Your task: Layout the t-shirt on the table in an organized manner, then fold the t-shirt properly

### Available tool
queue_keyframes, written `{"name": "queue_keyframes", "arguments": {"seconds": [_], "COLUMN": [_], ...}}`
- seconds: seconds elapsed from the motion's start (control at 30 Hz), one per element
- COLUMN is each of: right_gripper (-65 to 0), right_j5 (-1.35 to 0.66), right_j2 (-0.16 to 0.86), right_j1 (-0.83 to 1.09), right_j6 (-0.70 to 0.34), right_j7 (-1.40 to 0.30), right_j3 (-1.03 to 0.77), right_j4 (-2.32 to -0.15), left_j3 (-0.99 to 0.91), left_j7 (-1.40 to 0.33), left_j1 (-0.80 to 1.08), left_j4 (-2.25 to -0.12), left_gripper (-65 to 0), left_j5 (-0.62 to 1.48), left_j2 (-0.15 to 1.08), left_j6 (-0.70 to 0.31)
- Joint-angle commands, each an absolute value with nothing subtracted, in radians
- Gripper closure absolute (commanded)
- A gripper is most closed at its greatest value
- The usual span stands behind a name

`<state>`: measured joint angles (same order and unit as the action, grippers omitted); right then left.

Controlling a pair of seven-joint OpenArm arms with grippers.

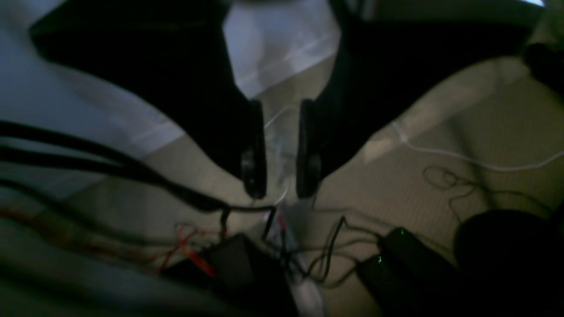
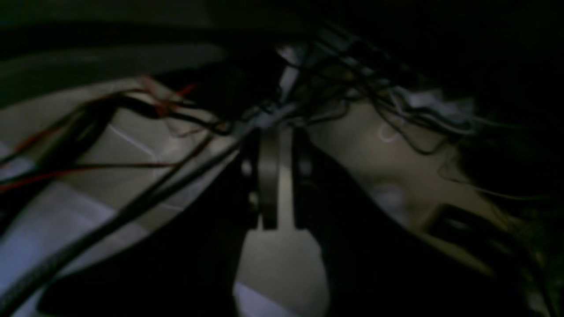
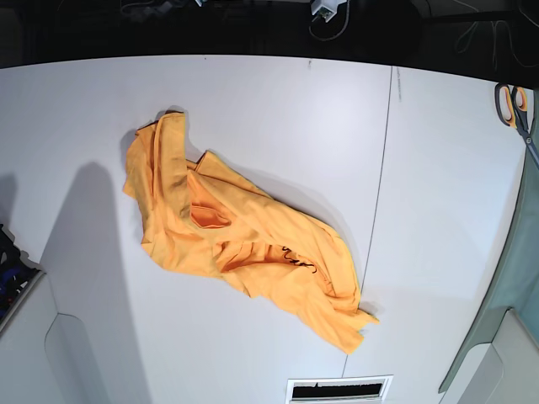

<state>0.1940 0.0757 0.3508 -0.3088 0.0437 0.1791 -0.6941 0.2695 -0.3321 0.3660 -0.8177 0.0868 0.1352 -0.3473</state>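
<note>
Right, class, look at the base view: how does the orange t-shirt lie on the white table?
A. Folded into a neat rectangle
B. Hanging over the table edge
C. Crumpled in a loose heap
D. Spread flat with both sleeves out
C: the t-shirt lies bunched and creased, with folds overlapping and no sleeve laid out, well inside the edges of the table.

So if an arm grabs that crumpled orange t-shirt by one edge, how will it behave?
The t-shirt will probably be floppy: it lies in soft overlapping folds, so a lifted edge should drape and trail. It looks thin and likely light. Pushed along the smooth white table, it would more likely bunch up than slide as one piece.
</note>
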Motion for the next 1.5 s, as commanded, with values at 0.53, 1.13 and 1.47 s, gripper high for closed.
{"name": "queue_keyframes", "arguments": {"seconds": [0.53, 1.13, 1.47], "right_gripper": [-5.1, -5.1, -12.9], "right_j5": [0.084, -0.104, -0.105], "right_j2": [0.222, 0.271, 0.222], "right_j1": [0.671, 0.723, 0.424], "right_j6": [-0.47, -0.511, -0.332], "right_j7": [0.056, -0.012, -0.221], "right_j3": [0.178, 0.178, 0.154], "right_j4": [-1.305, -1.829, -1.843], "left_j3": [-0.078, -0.253, -0.139], "left_j7": [-0.35, -0.49, -0.484], "left_j1": [0.672, 0.798, 0.608], "left_j4": [-1.414, -2.033, -2.024], "left_gripper": [-15.6, -24.4, -31.9], "left_j5": [0.244, 0.493, 0.541], "left_j2": [0.223, 0.413, 0.532], "left_j6": [-0.416, -0.416, -0.416]}}
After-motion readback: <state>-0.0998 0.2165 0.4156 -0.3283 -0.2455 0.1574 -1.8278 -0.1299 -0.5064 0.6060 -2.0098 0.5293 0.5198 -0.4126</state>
